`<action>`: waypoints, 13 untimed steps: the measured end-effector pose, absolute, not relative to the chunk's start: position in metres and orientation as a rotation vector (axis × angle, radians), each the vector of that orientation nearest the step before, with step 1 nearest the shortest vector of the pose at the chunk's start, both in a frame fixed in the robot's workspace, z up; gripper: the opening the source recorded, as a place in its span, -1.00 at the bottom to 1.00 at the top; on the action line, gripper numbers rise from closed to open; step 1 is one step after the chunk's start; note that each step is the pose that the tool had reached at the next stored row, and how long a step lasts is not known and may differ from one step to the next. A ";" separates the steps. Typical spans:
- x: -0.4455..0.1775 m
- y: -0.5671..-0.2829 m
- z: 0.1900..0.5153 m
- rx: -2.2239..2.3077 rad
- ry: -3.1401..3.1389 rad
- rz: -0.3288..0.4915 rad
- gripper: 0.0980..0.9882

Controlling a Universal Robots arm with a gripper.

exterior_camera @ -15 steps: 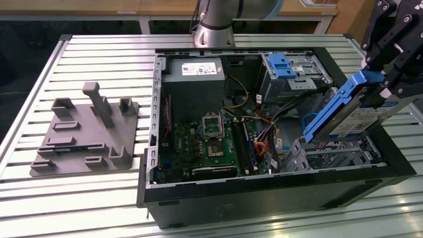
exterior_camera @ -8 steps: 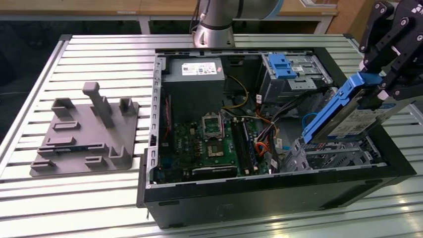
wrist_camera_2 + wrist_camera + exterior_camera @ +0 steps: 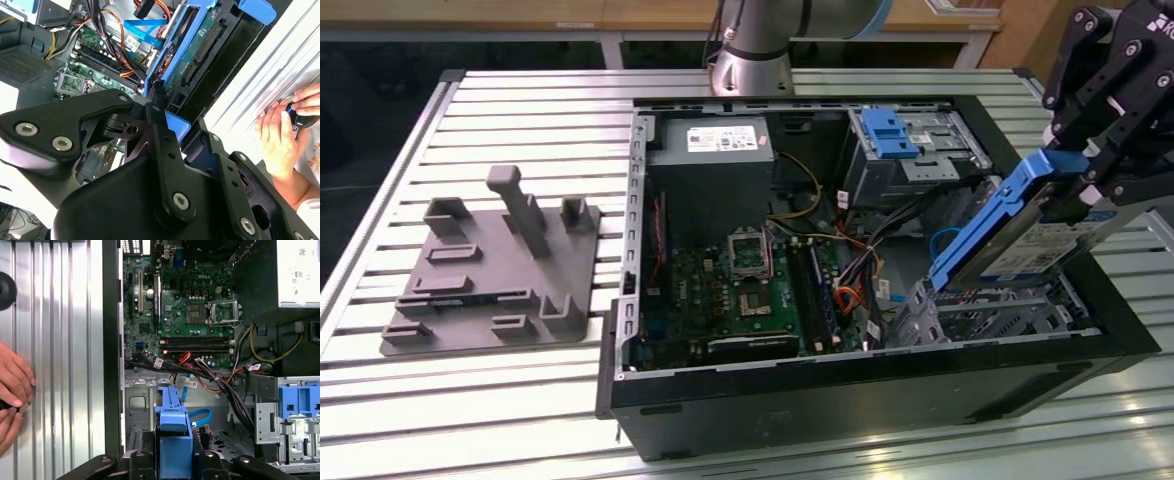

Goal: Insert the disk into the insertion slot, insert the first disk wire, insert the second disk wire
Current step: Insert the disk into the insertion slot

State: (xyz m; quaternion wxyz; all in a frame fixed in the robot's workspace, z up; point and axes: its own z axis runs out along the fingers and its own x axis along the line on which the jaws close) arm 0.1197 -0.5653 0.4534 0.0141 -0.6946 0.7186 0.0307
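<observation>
The gripper (image 3: 1087,185) is clamped on the top end of the disk (image 3: 1021,245), on its blue frame. The disk hangs tilted over the open computer case (image 3: 854,400). Its low end points down at the insertion slot (image 3: 994,310). The slot is the silver metal cage in the case corner nearest the camera, on the exterior view's right. The low end is at the mouth of the cage, but most of the disk is out in the air.

So the first step looks only started, and the disk is not in yet. I think both disk wires are not yet plugged in. A flat blue wire (image 3: 200,416) lies loose in the case near the cage. A thick bunch of wires (image 3: 220,380) crosses just past the cage and could get in the way.

A green board (image 3: 747,290) fills the middle of the case. A taller metal bay with a blue latch (image 3: 907,140) stands at the far corner of the case.

The case sits on a ribbed metal table (image 3: 520,100). A grey plastic stand (image 3: 487,270) sits right beside the case, near the table edge on the exterior view's left. A person's hands (image 3: 280,130) are over the table, a clear gap away from the case wall.
</observation>
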 end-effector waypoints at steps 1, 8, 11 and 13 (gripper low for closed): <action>0.120 -0.565 0.453 -2.163 2.238 0.096 -0.41; 0.120 -0.565 0.451 -2.163 2.237 0.096 -0.41; 0.120 -0.565 0.451 -2.166 2.235 0.096 -0.41; 0.120 -0.566 0.450 -2.169 2.231 0.096 -0.41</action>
